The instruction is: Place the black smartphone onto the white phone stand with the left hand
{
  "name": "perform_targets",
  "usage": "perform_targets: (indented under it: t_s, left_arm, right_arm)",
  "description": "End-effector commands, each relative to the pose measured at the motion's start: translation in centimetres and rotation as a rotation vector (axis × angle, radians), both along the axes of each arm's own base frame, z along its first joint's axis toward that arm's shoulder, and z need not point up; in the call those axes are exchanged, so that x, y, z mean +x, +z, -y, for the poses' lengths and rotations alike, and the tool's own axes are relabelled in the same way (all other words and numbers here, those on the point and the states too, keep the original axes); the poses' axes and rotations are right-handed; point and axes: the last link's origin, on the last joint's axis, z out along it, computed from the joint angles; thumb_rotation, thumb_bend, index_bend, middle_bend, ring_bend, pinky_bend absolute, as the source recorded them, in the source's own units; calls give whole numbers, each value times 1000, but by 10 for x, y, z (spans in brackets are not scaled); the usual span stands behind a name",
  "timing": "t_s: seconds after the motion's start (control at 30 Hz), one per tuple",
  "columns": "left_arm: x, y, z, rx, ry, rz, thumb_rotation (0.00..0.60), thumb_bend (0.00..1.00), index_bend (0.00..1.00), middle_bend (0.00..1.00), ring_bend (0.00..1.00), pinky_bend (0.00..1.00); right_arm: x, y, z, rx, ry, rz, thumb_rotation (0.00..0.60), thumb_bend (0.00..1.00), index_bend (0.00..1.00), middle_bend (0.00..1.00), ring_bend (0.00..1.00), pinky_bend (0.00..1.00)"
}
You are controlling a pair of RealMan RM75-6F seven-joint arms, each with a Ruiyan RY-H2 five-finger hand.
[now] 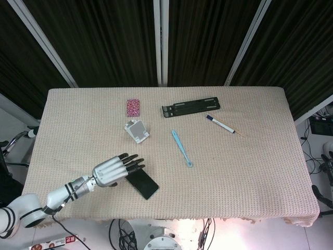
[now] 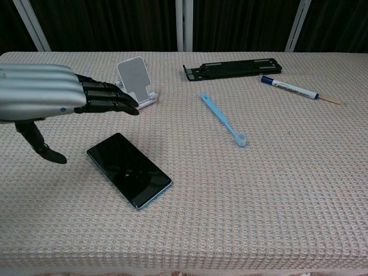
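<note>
The black smartphone [image 1: 141,182] [image 2: 129,169] lies flat and diagonal on the woven cloth near the front edge. Behind it stands the white phone stand [image 1: 137,130] [image 2: 135,81], upright and empty. My left hand [image 1: 116,169] [image 2: 50,95] hovers at the phone's left end with its fingers stretched out and the thumb hanging down apart from them; it holds nothing. In the head view its fingertips reach over the phone's upper corner. Only a dark sliver of my right hand [image 1: 320,190] shows at the right edge, off the table.
A blue toothbrush [image 1: 182,148] [image 2: 224,119] lies right of the phone stand. A black folded holder [image 1: 191,108] [image 2: 233,68] and a white pen [image 1: 223,125] [image 2: 293,89] lie at the back right. A pink patterned card [image 1: 133,108] sits behind the stand.
</note>
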Motion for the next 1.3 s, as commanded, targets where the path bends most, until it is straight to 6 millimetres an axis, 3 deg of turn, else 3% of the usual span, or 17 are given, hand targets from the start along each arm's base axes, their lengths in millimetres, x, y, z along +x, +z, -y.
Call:
perform_targets:
  t_s: [0.03,0.77,1.3]
  left_arm:
    - [2,-12,2,-39,-13,-24,600,47,66,47,65,248]
    - [19,-49,-6,-123,7,-30,600,47,167,43,65,248]
    - [19,-59,-17,-109,57,-35,600,47,239,43,65,248]
  right_arm:
    - [0,0,-1,-1,0,2,600,176,0,0,0,0]
    - [-2,1,-2,-4,-8,5,600,176,0,0,0,0]
    - [-7,-1,-2,10,-25,9,600,176,0,0,0,0]
